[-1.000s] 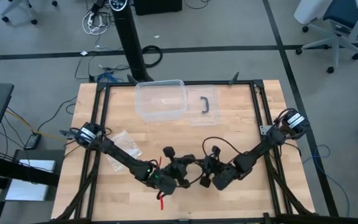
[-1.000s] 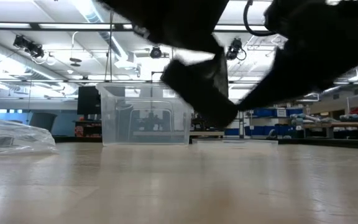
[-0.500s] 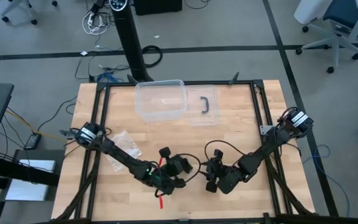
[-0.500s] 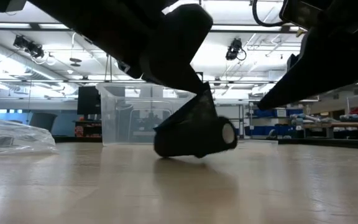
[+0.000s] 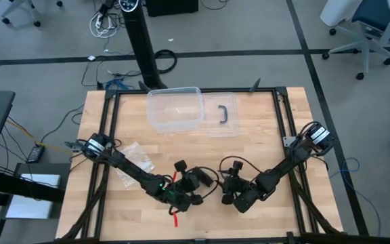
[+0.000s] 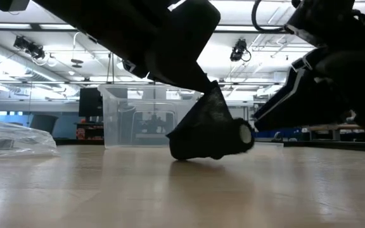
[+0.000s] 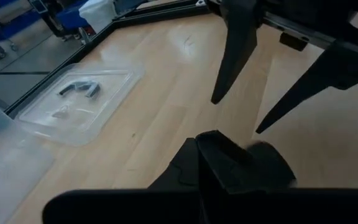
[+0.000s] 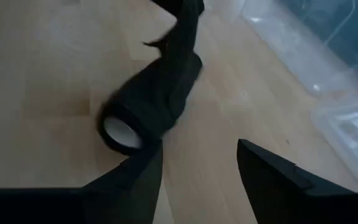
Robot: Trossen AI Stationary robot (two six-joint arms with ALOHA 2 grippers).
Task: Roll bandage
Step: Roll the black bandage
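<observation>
The bandage is a black roll with a white core, lying on its side on the table near the front middle. A flap of its cloth rises to my left gripper, which is shut on it just above the roll. My right gripper stands open a little to the right of the roll's cored end. Its two fingers point at the roll, and I see no touch. My left gripper pinches the bandage's loose outer cloth at its top between its two fingers, coming slanting down from the table's left. The cloth spreads from the fingers down to the roll in a taut triangle. The roll's underside rests on the table.
A clear plastic box and its lid with a black handle stand at the far middle of the table. A crinkly clear bag lies at the left. A red strip lies by the near edge.
The roll was lifted clear between both grippers; now it lies on the table. My left gripper has sunk with it, still holding the cloth. My right gripper has let go of the roll's cored end and drawn back a little toward the table's right.
</observation>
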